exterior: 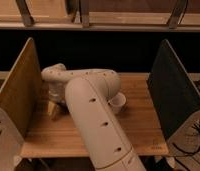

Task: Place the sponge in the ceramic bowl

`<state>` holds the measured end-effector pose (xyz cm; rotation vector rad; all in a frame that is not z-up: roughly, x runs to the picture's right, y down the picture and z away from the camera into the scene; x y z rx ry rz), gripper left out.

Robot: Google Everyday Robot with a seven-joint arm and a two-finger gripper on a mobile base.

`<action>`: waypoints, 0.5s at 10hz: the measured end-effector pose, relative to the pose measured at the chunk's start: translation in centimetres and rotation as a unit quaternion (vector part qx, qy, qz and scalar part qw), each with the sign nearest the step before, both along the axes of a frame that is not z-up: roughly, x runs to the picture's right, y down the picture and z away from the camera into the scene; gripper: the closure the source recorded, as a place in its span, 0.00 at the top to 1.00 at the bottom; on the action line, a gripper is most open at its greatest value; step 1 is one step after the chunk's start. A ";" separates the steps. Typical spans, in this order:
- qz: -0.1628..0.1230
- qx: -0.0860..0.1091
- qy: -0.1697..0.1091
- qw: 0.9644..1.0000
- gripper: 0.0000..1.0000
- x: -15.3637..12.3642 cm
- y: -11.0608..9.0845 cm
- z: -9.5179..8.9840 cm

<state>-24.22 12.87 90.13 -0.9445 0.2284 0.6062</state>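
My arm (90,115) rises from the bottom middle and bends left across the wooden table (138,125). Its wrist (55,80) points down at the table's left side, close to the left board. My gripper (54,107) hangs under the wrist, just above the tabletop, as a pale shape half covered by the arm. The sponge is hidden. The ceramic bowl is hidden too, with the arm covering the middle of the table.
A small white cup (116,102) sits right of the arm's elbow. A tan upright board (18,92) walls the left side and a dark one (173,95) the right. A dark shelf gap runs behind the table.
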 end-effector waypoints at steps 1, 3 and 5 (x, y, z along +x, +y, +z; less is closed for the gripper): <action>-0.003 0.000 0.001 1.000 0.63 0.1 0.0 0.1; -0.002 0.000 0.001 1.000 0.41 0.1 0.0 0.4; -0.002 0.001 -0.002 1.000 0.21 0.0 0.0 0.5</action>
